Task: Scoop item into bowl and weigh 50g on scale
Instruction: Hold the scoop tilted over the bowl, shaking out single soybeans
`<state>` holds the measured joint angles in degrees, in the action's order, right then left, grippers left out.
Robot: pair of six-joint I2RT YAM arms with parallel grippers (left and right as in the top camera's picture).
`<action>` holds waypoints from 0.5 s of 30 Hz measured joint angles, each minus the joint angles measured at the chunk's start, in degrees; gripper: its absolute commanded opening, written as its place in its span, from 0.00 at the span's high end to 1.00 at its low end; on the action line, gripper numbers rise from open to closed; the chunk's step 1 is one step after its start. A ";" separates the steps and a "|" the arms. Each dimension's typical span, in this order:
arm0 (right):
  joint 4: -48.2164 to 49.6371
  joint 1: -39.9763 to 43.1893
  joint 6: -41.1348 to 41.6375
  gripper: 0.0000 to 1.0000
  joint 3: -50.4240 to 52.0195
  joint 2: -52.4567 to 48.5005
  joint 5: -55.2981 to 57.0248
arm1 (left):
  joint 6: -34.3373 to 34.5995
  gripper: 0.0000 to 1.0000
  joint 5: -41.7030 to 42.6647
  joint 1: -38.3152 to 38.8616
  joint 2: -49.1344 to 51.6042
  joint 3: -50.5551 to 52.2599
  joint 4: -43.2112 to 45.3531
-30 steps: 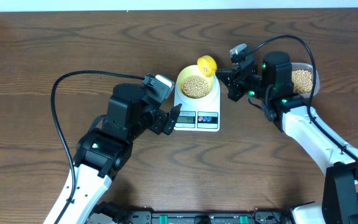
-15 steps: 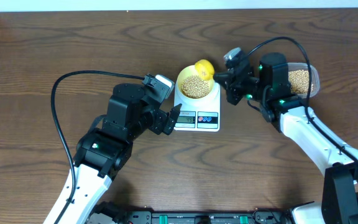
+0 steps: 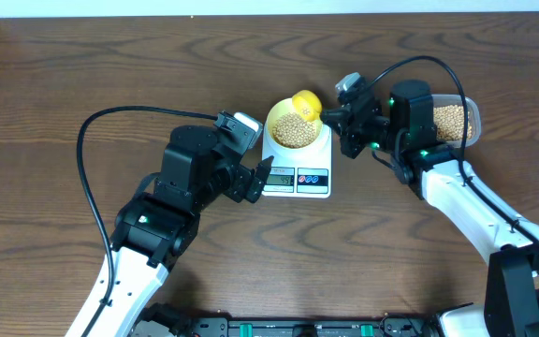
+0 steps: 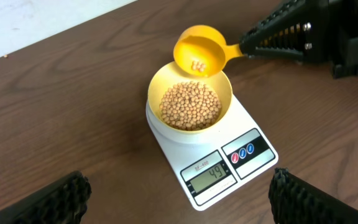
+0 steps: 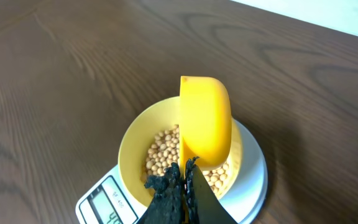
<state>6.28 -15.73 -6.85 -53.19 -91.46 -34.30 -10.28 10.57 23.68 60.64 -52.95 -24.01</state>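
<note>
The pale yellow bowl [image 3: 269,128] stands on the white scale [image 3: 313,180], filled with beige beans [image 3: 294,131]. In the left wrist view the scale's screen [image 4: 211,175] reads 49. My right gripper [image 3: 333,114] is shut on the handle of a yellow scoop [image 3: 308,103], whose cup is tipped on its side over the bowl's far right rim. A few beans [image 4: 197,65] lie in the scoop [image 4: 199,50]. From the right wrist, the scoop [image 5: 207,118] hangs over the bowl [image 5: 128,149]. My left gripper [image 3: 262,178] stands open at the scale's front left, holding nothing.
A clear plastic tub [image 3: 476,120] with more beans [image 3: 451,120] sits at the right, partly behind my right arm. The left arm's cable loops over the table at the left. Dark wood table surrounds the scale.
My right gripper shifted slightly left and brought the scoop further over the bowl, tipping it. It is still moving slowly. The left arm has not moved.
</note>
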 measured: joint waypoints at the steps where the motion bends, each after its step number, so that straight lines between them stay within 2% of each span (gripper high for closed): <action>1: 0.33 0.26 0.94 0.99 0.02 0.00 0.00 | 0.00 0.06 0.00 0.00 0.00 0.00 0.00; 7: 1.09 2.03 6.60 0.99 0.02 0.00 -0.02 | 0.00 0.06 0.00 0.00 0.00 0.00 0.00; 15: 2.14 3.19 9.33 0.99 0.00 0.00 -0.92 | 0.00 0.06 0.00 0.00 0.00 0.00 0.00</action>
<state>8.43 -12.53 2.48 -53.19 -91.46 -35.22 -10.28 10.57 23.68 60.64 -52.95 -24.01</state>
